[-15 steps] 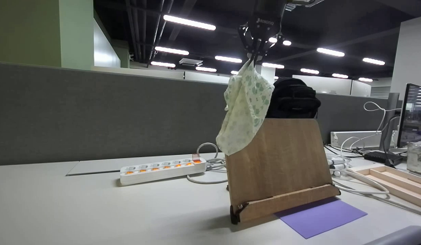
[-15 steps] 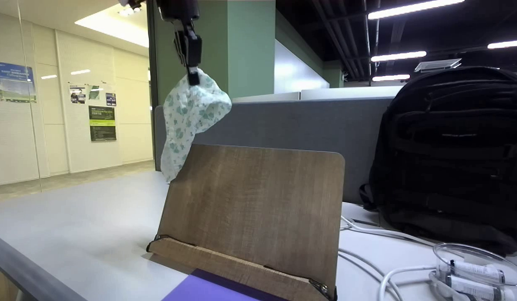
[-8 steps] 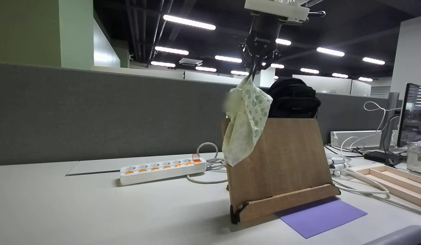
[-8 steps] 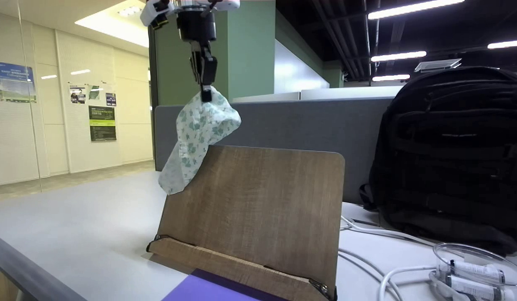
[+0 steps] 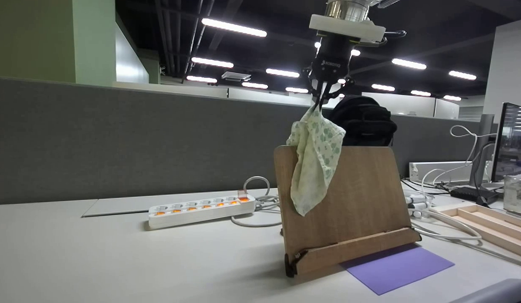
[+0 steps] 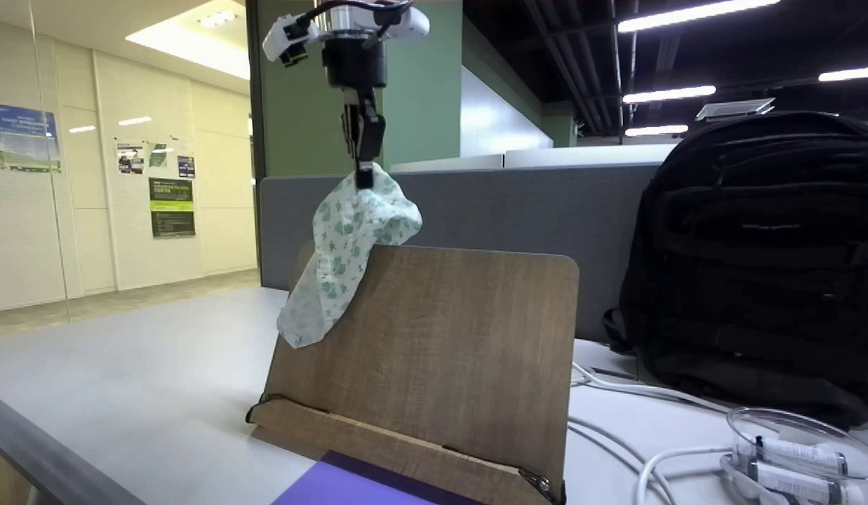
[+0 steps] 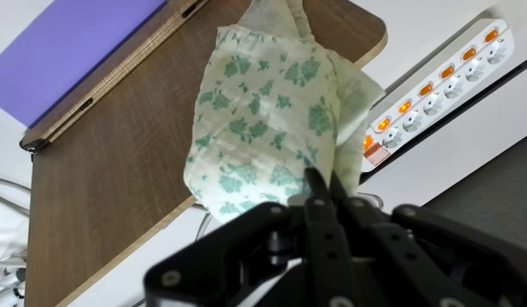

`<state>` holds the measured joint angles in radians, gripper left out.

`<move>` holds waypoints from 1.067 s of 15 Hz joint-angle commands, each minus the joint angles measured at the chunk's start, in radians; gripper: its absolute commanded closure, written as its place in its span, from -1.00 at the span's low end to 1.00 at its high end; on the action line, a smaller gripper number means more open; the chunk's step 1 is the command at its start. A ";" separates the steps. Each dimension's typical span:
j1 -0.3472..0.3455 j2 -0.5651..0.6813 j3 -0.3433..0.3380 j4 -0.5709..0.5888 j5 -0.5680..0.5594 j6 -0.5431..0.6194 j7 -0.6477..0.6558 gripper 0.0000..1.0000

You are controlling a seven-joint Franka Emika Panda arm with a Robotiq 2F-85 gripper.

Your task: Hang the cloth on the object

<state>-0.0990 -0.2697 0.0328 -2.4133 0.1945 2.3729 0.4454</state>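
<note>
nearest my camera, in the wrist view, the gripper (image 7: 323, 174) juts up from the bottom of the frame, its two fingers drawn together with a pinch of cloth (image 7: 267, 111) at the tips. i count one cloth: thin, creased, cream with a grey-green leaf print. the wrist view gives me mostly the printed face; an exterior view adds a yellowish, fainter side (image 5: 308, 189). it hangs from the fingers, its long tail in front of the upper left of one wooden stand (image 5: 357, 193) in both exterior views, the rest above the top edge; whether tail and stand touch, i cannot tell. the stand leans back, ledge at its foot, one purple sheet (image 5: 397, 269) on the table (image 5: 96, 261) before it.

in an exterior view i have one clear dish (image 6: 734, 428) at lower right, at least two white cylinders (image 6: 802, 456) in it. in an exterior view one power strip (image 5: 203, 215) lies left of the stand; the wrist view has it too, slanting at upper right, six round sockets along it. farther back, one black backpack (image 6: 756, 266) appears in both exterior views, a grey partition (image 5: 138, 139) behind. one monitor (image 5: 515, 139) stands at the right edge in an exterior view; wall posters (image 6: 172, 207) show at upper left in an exterior view.
</note>
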 commanded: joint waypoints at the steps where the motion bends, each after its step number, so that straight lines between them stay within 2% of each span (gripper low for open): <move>1: 0.015 0.035 -0.015 0.042 0.024 -0.013 0.000 0.45; 3: 0.016 0.041 -0.015 0.046 0.028 -0.015 0.001 0.33; 12: 0.038 0.008 0.011 0.069 0.018 -0.025 0.044 -0.90; 14: 0.049 -0.003 0.025 0.073 0.014 -0.037 0.056 -1.00; 16: 0.066 -0.015 0.043 0.073 0.007 -0.067 0.049 -1.00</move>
